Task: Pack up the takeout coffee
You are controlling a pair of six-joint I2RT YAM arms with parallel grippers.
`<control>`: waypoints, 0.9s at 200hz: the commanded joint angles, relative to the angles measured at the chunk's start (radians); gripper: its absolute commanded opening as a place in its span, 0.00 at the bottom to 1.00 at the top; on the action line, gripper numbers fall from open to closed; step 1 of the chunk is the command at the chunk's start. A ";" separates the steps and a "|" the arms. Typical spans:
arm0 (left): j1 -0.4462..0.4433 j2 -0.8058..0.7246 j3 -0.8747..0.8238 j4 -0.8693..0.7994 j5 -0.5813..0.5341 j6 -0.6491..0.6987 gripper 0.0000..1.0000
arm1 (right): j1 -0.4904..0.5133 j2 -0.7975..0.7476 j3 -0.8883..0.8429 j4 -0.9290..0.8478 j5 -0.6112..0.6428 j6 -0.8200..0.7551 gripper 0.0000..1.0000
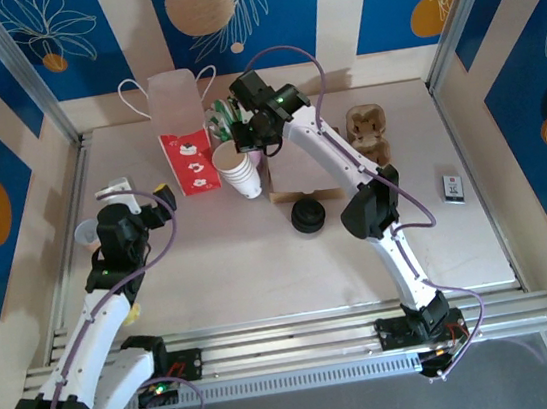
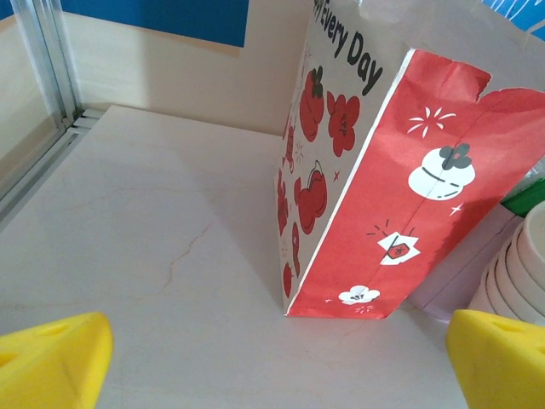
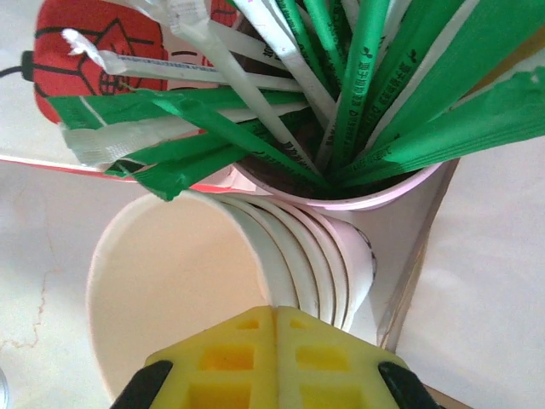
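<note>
Right hand (image 3: 274,341) closed on the rim of the front white cup (image 3: 170,290), tan inside, in the cup stack (image 1: 242,176) at upper centre of the top view, left hand (image 2: 277,362) spread wide over tabletop (image 2: 153,256) near red bag (image 2: 383,196)

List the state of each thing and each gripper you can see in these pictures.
Left gripper: open, holding nothing.
Right gripper: shut, pinching the front cup's rim.
Cup stack: nested, lidless, leaning.
Paper bag: standing upright.
Black lids: stacked, not on any cup.
Carrier: pockets empty.
</note>
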 commanded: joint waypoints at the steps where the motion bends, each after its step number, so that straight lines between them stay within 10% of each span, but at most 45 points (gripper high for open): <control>1: -0.011 0.001 0.015 0.023 0.021 0.014 1.00 | -0.004 -0.041 0.022 -0.005 -0.094 0.030 0.00; 83: -0.029 0.002 0.021 0.013 0.021 0.037 1.00 | -0.075 -0.102 -0.088 0.127 -0.288 0.152 0.00; 180: -0.043 0.012 0.033 -0.007 0.027 0.052 1.00 | -0.018 -0.236 -0.322 0.289 -0.181 0.136 0.00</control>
